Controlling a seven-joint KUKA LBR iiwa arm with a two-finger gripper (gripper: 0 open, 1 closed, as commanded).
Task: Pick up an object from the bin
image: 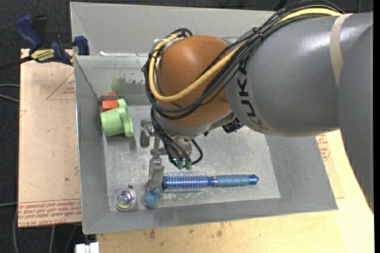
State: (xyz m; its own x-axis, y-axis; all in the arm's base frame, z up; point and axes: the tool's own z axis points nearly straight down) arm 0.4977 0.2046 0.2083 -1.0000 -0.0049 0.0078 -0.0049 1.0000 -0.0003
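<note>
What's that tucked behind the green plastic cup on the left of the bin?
A small orange-red block shows just behind the green cup, at its far side. Only the block's top is seen; the cup covers its lower part, so its full shape cannot be told.

Partial "KUKA" lettering stands on the grey arm (285, 79).

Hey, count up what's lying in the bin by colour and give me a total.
Green: 1, the cup-shaped piece
Orange-red: 1, the small block
Blue: 2, the brush and a small blue piece off its left end
Shiny silver: 1, the little round thing
Total: 5
</note>
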